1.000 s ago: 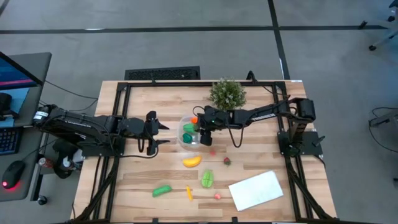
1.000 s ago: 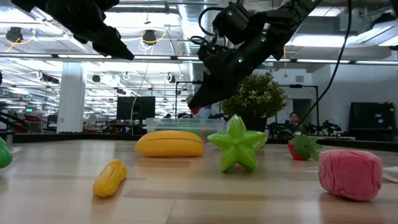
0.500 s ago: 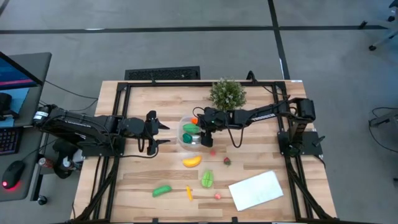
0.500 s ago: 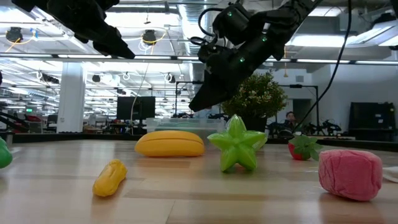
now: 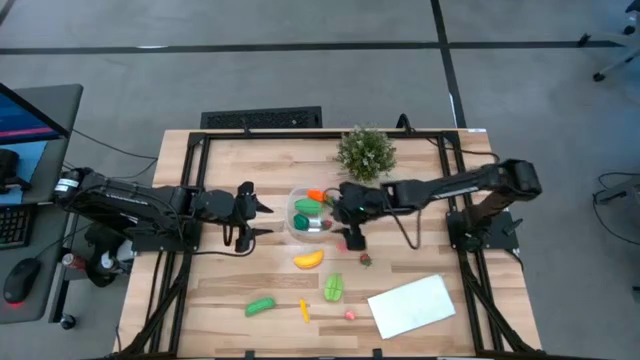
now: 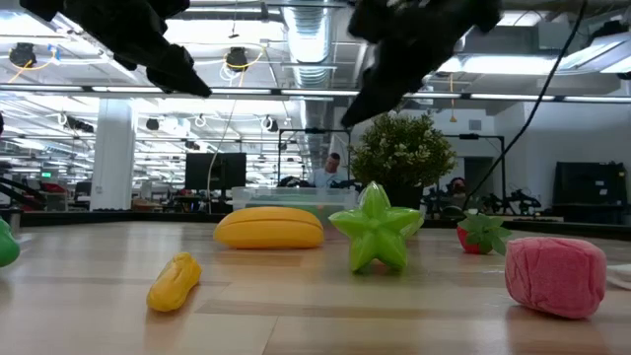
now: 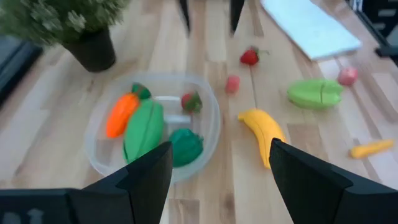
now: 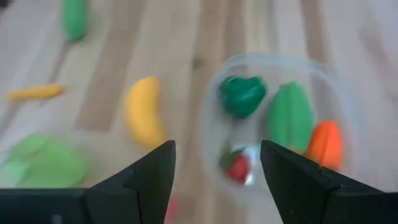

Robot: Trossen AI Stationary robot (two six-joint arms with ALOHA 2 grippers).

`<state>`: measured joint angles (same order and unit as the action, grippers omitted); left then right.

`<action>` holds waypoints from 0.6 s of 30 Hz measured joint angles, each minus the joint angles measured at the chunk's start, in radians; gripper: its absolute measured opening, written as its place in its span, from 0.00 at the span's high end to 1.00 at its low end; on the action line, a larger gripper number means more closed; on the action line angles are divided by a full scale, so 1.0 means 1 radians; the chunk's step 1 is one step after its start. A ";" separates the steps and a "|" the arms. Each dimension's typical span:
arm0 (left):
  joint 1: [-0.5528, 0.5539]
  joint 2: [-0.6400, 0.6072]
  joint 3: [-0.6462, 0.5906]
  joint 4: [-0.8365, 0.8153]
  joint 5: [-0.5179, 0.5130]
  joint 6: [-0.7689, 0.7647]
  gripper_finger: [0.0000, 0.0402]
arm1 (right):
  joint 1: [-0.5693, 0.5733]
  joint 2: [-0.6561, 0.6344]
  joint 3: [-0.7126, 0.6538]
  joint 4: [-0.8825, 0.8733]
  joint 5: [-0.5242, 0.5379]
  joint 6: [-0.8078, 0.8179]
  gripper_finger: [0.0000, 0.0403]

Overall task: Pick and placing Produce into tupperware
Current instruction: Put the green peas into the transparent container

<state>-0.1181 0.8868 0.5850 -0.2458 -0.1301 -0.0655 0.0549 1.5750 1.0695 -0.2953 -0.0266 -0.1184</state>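
The clear tupperware (image 5: 306, 216) stands mid-table and holds an orange carrot (image 7: 120, 114), two green pieces (image 7: 143, 129) and a strawberry (image 7: 191, 101). My right gripper (image 5: 352, 238) hangs open and empty above the table, just right of the container, over a small pink piece (image 7: 232, 83). My left gripper (image 5: 267, 218) stands open and empty to the container's left. On the wood lie a banana (image 5: 308, 259), a second strawberry (image 5: 365, 260), a green star fruit (image 5: 333, 287), a cucumber (image 5: 260, 306), a small orange carrot (image 5: 304, 311) and a pink berry (image 5: 350, 315).
A bushy potted plant (image 5: 366, 150) stands just beyond the container at the table's far side. A flat white sheet (image 5: 412, 305) lies at the near right. Black frame rails (image 5: 190, 200) run along the table's left, right and far sides.
My right gripper has opened over the tupperware and let go of a strawberry, which now lies inside. It has then risen and drawn back toward the table's right and near edges, clear of the container. The left arm has kept still.
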 joint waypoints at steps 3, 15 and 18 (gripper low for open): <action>0.000 0.032 0.001 -0.004 0.028 -0.002 0.36 | 0.063 -0.057 0.000 -0.089 0.028 0.030 0.43; -0.043 0.203 0.000 -0.055 0.352 -0.211 0.36 | 0.312 -0.178 0.000 -0.332 0.288 0.210 0.47; -0.094 0.238 0.000 -0.066 0.353 -0.273 0.36 | 0.353 -0.178 0.000 -0.378 0.349 0.265 0.48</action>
<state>-0.2118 1.1249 0.5850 -0.3118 0.2226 -0.3385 0.4082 1.3972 1.0695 -0.6734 0.3225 0.1471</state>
